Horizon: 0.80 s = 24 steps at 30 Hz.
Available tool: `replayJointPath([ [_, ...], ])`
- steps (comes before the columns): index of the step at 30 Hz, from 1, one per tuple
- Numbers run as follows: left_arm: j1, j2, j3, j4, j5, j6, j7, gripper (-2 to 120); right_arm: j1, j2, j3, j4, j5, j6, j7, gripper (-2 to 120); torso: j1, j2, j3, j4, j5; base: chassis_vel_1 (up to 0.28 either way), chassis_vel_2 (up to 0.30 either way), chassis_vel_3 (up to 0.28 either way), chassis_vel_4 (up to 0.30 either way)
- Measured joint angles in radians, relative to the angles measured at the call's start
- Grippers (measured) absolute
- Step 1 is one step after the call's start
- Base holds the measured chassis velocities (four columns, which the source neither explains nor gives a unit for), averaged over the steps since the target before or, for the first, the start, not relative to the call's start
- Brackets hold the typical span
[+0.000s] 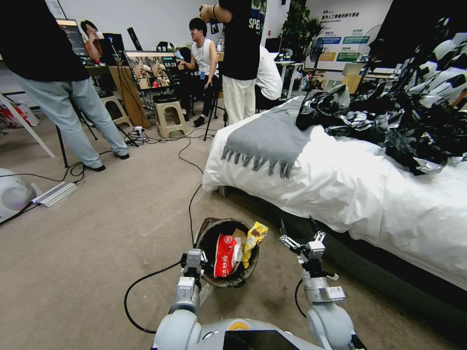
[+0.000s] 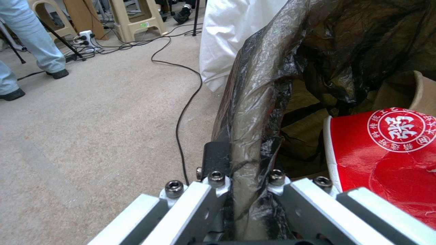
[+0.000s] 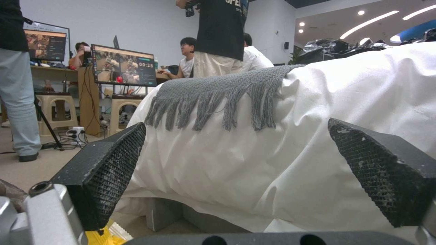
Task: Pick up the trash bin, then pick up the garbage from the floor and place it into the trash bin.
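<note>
The trash bin (image 1: 208, 228), lined with a black bag, is just in front of me beside the bed. My left gripper (image 1: 194, 261) is shut on its left rim; the left wrist view shows the jaws clamped on the liner-covered rim (image 2: 249, 136). Garbage lies inside: a red-and-white packet (image 1: 224, 255) (image 2: 386, 153), a yellow wrapper (image 1: 254, 238) and brown paper (image 1: 239, 235). My right gripper (image 1: 297, 232) hovers open and empty just right of the bin, near the bed's side. In the right wrist view its pads (image 3: 109, 170) stand wide apart, with a yellow wrapper (image 3: 102, 237) at the edge.
A bed with a white duvet (image 1: 340, 184) and grey fringed throw (image 1: 267, 138) fills the right; glossy black bags (image 1: 408, 116) are heaped on it. A black cable (image 1: 192, 199) runs over the carpet to the bin. Stools (image 1: 169, 116) and standing people are behind; open carpet lies left.
</note>
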Motion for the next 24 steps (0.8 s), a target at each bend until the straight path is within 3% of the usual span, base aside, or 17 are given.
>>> replayJointPath([
  [13, 0.003, -0.001, 0.001, -0.02, 0.003, 0.003, 0.003, 0, 0.018, 0.0, -0.001, -0.006, 0.003, 0.0, 0.0, 100, 0.0, 0.0, 0.0, 0.0, 0.0, 0.029, 0.02, 0.024, 0.024],
  [24, 0.0, -0.003, 0.0, -0.024, 0.003, 0.003, 0.004, 0, 0.025, -0.001, 0.0, -0.007, 0.002, 0.0, -0.001, 100, 0.0, 0.0, 0.0, 0.0, 0.0, 0.091, 0.099, 0.094, 0.089],
])
